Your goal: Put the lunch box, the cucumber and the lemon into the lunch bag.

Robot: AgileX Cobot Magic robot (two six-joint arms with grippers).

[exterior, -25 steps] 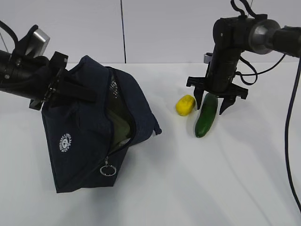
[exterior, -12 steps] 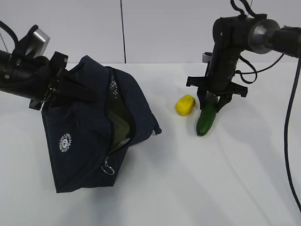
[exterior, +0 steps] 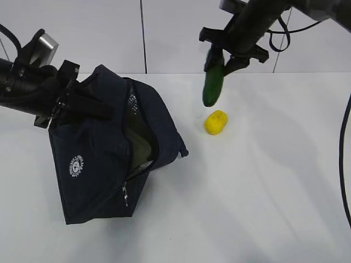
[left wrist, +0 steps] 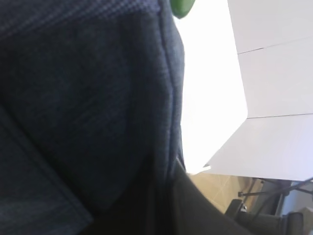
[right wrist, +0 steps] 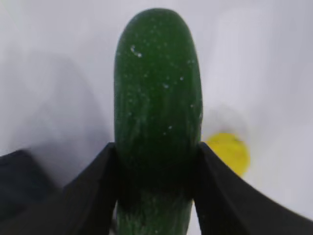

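Upper centre: the right gripper clamps a dark green, smooth, elongated cucumber, hanging airborne. Left: the left gripper's fingers grip the dark navy fabric lunch bag.

It looks like a lab or test room: a plain white table, bare white wall panels, and robot cables hanging.

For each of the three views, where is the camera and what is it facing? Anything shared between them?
Exterior: in front of the table, raised, slanting down at the bag, lemon and lifted cucumber; both arms show.
Left wrist: pressed close against the bag fabric, facing past it to the table and wall; closed fingers visible.
Right wrist: looks down along the cucumber, clamped between its two fingers, lemon below.
Shared: the cucumber shows in all three; the lemon in exterior and right wrist.
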